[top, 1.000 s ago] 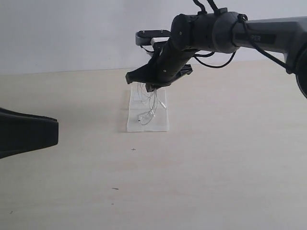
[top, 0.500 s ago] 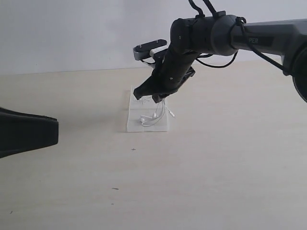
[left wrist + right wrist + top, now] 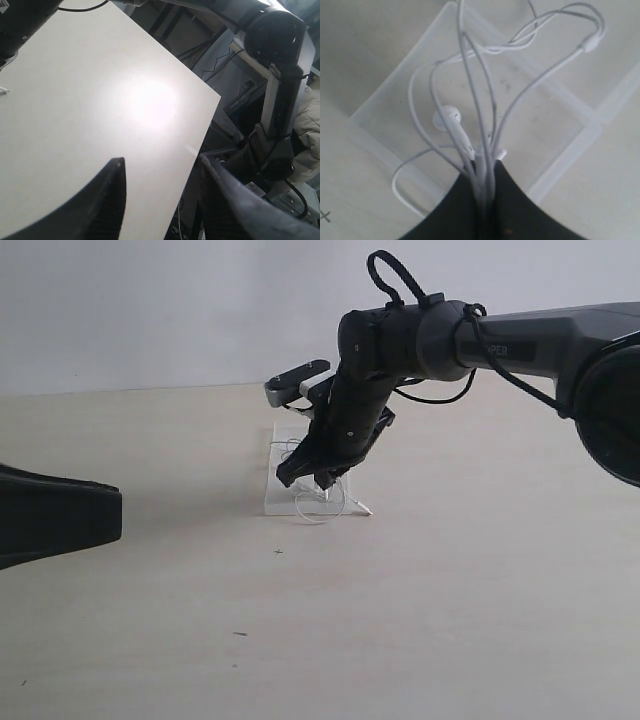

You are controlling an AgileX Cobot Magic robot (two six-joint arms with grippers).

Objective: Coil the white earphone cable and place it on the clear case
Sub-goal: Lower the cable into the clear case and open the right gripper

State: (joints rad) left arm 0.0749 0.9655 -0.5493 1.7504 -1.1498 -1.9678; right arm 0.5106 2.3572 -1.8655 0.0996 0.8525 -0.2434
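Black and blunt at the left edge of the exterior view, my left gripper [image 3: 161,167] sits high over the pale wooden tabletop [image 3: 450,620], well apart from the work. On its wrist feed I see the two dark fingers spread wide, with bare table, its edge and the dark floor beyond between them.

Moving right, the small flat transparent plastic case [image 3: 277,498] lies on the table near the middle of the exterior view. Over it hangs the thin white earphone cable [image 3: 480,161], gathered into several loose loops. On the right wrist feed most of those loops lie across the case. One white earbud [image 3: 447,119] rests among the strands inside the case outline, and the small inline remote [image 3: 587,44] sits on the outermost arc of wire. One loop spills over the case's edge onto the table. In the exterior view a short white end [image 3: 364,510] lies on the table just beside the case's front right corner.

Further right, my right gripper [image 3: 312,478] slants down from the dark arm [image 3: 500,335] that reaches in from the right. Its jaws are pinched together on the bundled strands, right over the case. I cannot tell whether the tips touch the plastic.
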